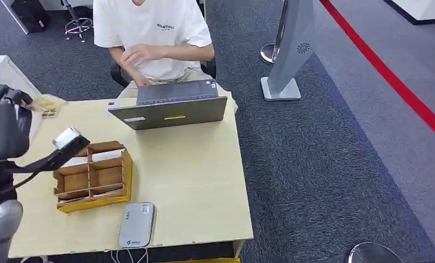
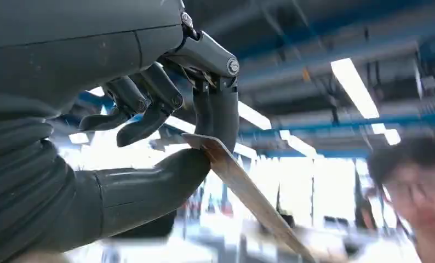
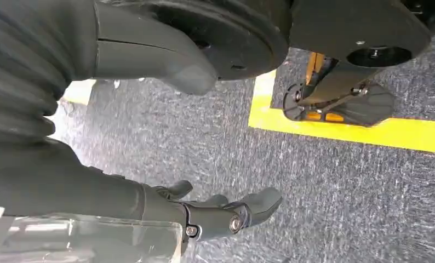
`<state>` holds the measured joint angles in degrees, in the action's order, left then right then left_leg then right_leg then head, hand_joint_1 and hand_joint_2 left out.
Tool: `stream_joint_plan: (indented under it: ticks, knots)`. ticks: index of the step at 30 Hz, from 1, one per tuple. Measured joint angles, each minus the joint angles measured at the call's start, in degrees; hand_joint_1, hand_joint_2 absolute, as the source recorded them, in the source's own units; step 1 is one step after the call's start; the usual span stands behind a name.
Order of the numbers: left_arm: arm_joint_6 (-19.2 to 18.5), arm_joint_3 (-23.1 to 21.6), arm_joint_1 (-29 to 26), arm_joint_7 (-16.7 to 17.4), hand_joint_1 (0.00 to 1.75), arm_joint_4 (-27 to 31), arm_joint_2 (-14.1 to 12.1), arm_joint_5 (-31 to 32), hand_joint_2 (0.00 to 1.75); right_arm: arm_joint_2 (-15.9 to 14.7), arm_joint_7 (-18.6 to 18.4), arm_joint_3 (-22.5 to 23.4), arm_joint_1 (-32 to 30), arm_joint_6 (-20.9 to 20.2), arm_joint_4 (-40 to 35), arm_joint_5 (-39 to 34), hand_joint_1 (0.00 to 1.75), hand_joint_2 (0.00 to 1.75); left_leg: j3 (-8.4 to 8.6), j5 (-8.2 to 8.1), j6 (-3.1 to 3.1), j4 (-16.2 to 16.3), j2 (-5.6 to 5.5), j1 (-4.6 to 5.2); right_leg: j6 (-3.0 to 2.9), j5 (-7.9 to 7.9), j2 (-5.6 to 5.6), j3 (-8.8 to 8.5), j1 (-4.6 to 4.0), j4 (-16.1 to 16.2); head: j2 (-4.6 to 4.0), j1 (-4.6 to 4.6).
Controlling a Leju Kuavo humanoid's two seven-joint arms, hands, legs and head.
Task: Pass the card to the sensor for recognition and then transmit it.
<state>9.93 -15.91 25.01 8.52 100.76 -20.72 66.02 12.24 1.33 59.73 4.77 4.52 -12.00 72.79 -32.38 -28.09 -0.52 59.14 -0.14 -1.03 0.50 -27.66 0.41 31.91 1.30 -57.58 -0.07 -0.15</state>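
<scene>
Clearly, card (image 2: 242,183) between thumb and fingers of left hand (image 2: 166,120).

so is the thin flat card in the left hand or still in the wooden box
In the left hand: the thin flat card is pinched between its thumb and fingers, raised above the divided wooden box.

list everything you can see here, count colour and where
card: one, brownish, pinched in the left hand
card reader: one, grey, table's near edge
divided box: one, brown with yellow base, table's left part, white cards in its far compartments
laptop: one, grey, table's far edge
table: one, light wood
stand: one, grey, on the carpet beyond the table
barrier belt: one, red, far right
person: one, white shirt, seated behind the laptop
left hand: raised over the table's left side
right hand: hanging over grey carpet, holding nothing
</scene>
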Motion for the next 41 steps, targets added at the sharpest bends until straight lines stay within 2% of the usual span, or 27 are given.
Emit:
stream_joint_plan:
  ticks: [4, 6, 12, 22, 23, 28, 41]
  knots:
    - [13.05, 0.18, 4.98, -0.55, 1.75, -6.06, 0.35, 9.29, 1.75, 0.00, -0.15, -1.44, 0.22, -0.33, 0.00, 2.27, 0.00, 1.75, 0.02, 0.02, -0.03, 0.00, 0.05, 0.00, 0.00, 0.02, 0.08, 0.01, 0.00, 0.00, 0.00, 0.02]
    - [16.16, 0.33, 5.70, -1.09, 1.75, -8.67, 0.52, 10.74, 1.75, 0.00, -0.15, -2.01, 0.30, -0.35, 0.00, 2.51, 0.00, 1.75, 0.03, 0.02, -0.03, 0.00, 0.06, 0.00, -0.01, 0.02, 0.10, 0.03, 0.00, 0.00, 0.00, -0.02]
    - [17.61, 0.81, 6.02, -1.33, 1.75, -13.13, 1.16, 11.47, 1.75, 0.00, -0.15, -2.95, 0.33, -0.35, 0.00, 2.80, 0.00, 1.75, 0.01, 0.02, -0.03, 0.00, 0.06, -0.01, -0.01, 0.02, 0.10, 0.05, -0.01, 0.00, 0.00, -0.02]
    - [17.72, 1.07, 5.98, -1.66, 1.75, -14.53, 1.38, 11.25, 1.75, 0.00, -0.13, -3.15, 0.32, -0.39, 0.00, 2.69, 0.00, 1.75, -0.01, 0.02, -0.03, 0.00, 0.06, -0.01, -0.01, 0.02, 0.09, 0.05, -0.01, 0.00, 0.00, 0.00]
    - [17.56, 1.09, 5.97, -1.81, 0.00, -14.55, 1.38, 11.01, 1.75, 0.00, -0.13, -3.15, 0.32, -0.39, 0.00, 2.62, 0.00, 1.75, -0.01, 0.02, -0.03, 0.00, 0.06, -0.01, 0.00, 0.02, 0.09, 0.05, -0.01, 0.00, 0.00, -0.02]
    - [15.18, 1.20, 5.96, -2.40, 0.00, -14.75, 1.68, 8.64, 1.75, 0.00, -0.13, -3.15, 0.32, -0.39, 0.00, 2.18, 0.00, 1.75, -0.01, 0.02, -0.03, 0.00, 0.06, -0.02, -0.01, 0.02, 0.10, 0.05, -0.01, 0.00, 0.00, 0.00]
    - [15.40, 1.97, 5.24, -2.16, 0.00, -15.05, 1.81, 8.51, 1.75, 0.00, -0.15, -3.15, 0.32, -0.37, 0.00, 2.12, 0.00, 1.75, -0.03, 0.02, -0.03, -0.01, 0.06, -0.02, 0.00, 0.02, 0.09, 0.05, -0.01, 0.00, 0.00, 0.00]
